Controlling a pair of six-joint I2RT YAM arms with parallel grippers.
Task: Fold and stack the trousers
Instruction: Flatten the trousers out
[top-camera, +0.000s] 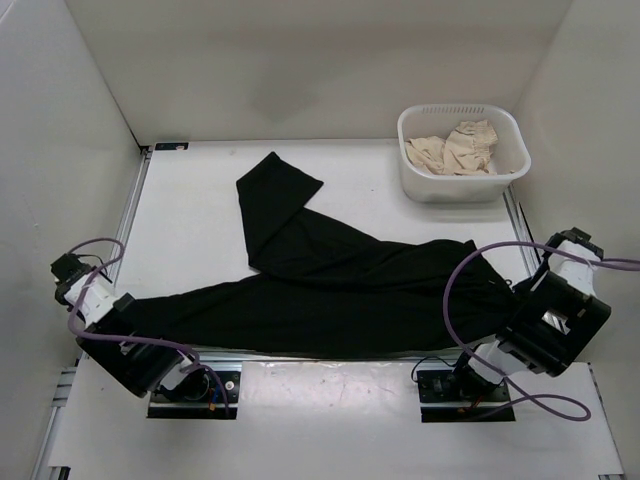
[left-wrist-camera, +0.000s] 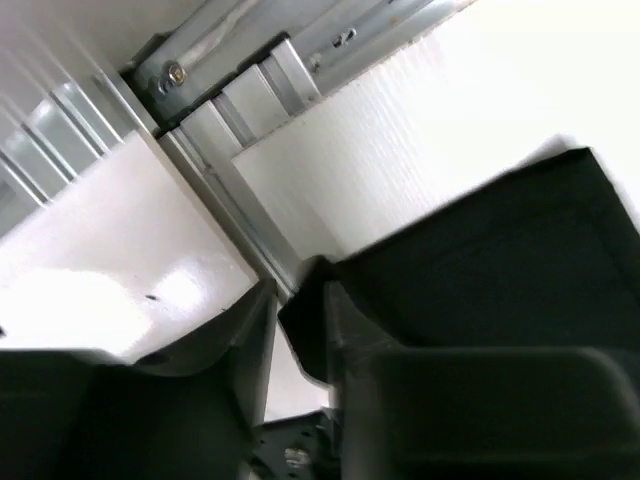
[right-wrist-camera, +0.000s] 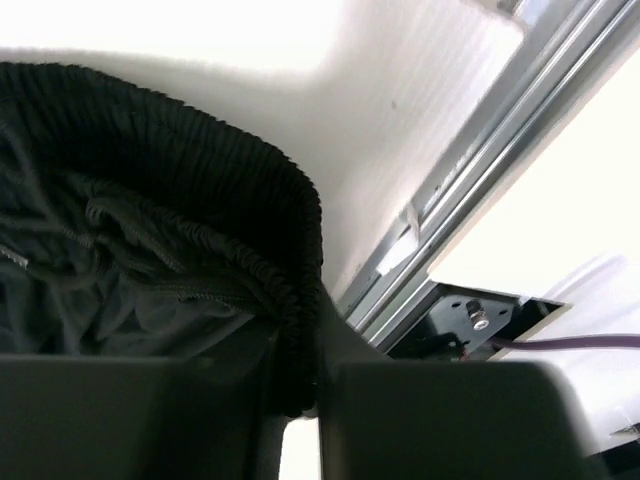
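At the near edge, the left gripper is partly open at the hem of one leg of the trousers, with the black cloth corner showing between its dark fingers. Just behind it in the left wrist view a metal rail runs along the table edge. On the other side the right gripper pinches the ribbed waistband, which bunches beside its fingers. A purple cable loops across the waist end of the cloth, and another arcs over the left arm.

Between the two grippers the trousers lie stretched along the front of the table, flat but wrinkled. The second leg angles away toward the back, its end lying left of the middle, well apart from both grippers.

Farther back on the right stands a white basket holding crumpled beige clothes, apart from the trousers. White walls close in the table on three sides.
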